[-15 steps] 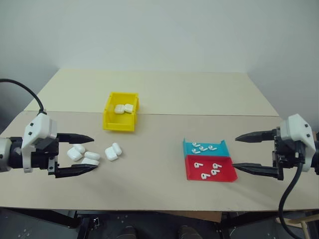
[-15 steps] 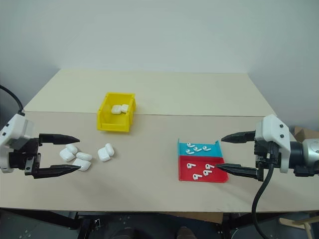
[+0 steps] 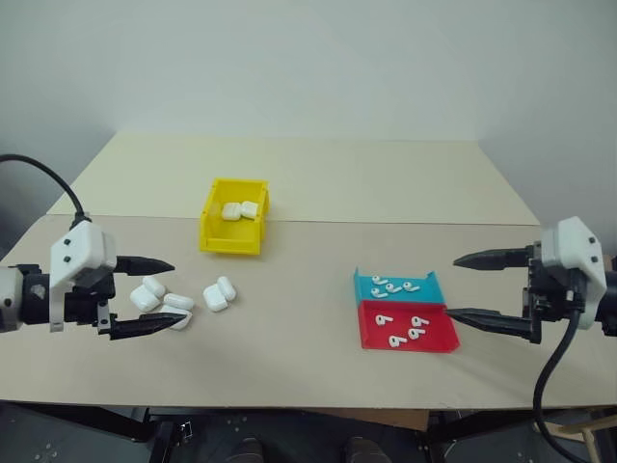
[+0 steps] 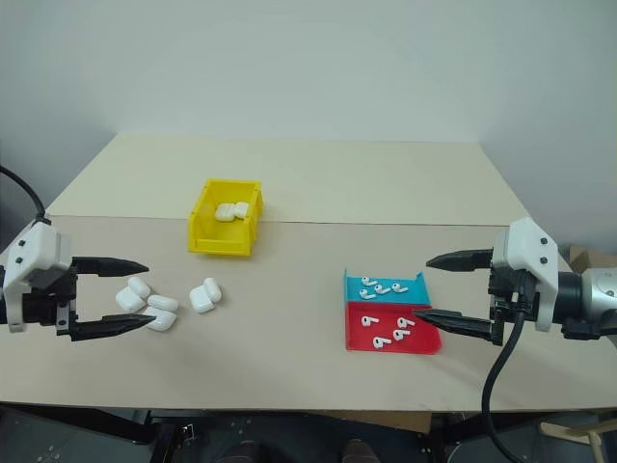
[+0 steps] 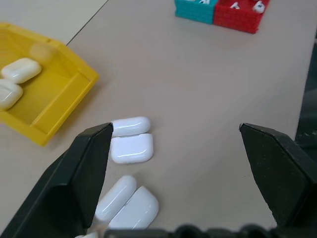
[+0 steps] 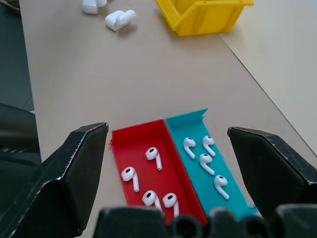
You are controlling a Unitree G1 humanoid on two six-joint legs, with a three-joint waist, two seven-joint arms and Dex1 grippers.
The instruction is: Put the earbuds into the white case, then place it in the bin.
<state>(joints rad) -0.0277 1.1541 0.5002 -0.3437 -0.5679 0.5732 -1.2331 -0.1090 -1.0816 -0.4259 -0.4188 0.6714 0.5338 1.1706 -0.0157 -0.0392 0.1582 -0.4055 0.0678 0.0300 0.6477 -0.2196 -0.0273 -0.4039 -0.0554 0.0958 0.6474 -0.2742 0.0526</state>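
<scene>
On beige table (image 3: 308, 318): yellow plastic bin (image 3: 234, 231) holding two glossy white cases (image 3: 240, 209); loose cases (image 3: 183, 298); white earbuds (image 6: 168, 168) in teal tray (image 3: 396, 285) and red tray (image 3: 405, 326). Left gripper (image 3: 150, 296) and right gripper (image 3: 474, 286) both spread wide, empty.

No readable text, labels, brands, numbers or signs on any item in view

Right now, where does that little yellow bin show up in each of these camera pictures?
Left eye view: yellow bin left of centre, two white cases inside.
Right eye view: left of centre.
Left wrist view: at the left edge.
Right wrist view: along the top edge.
Shared landmark: the red tray.
</scene>
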